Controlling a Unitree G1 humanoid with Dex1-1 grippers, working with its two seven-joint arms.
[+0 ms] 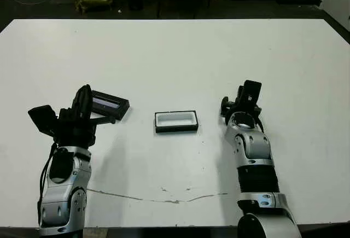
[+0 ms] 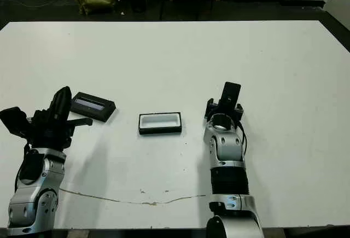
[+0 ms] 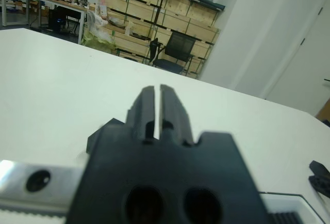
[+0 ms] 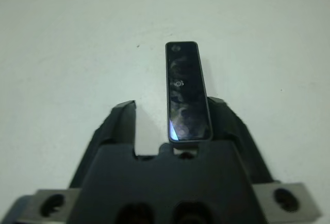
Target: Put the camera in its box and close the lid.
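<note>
The camera (image 4: 187, 92) is kept between the spread jaws of the right gripper (image 4: 175, 126), ready for the open box (image 1: 176, 121) to its left, while the left gripper's (image 3: 153, 112) jaws are shut and empty near the lid (image 1: 110, 104).

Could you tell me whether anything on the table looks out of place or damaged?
Nothing looks damaged. The lid lies askew, apart from the open box, and a thin dark crack-like line crosses the table near its front edge.

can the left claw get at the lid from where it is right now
Probably yes. The left claw sits right beside the lid, which lies flat on the table with nothing on it; the box lies clear to the side.
</note>
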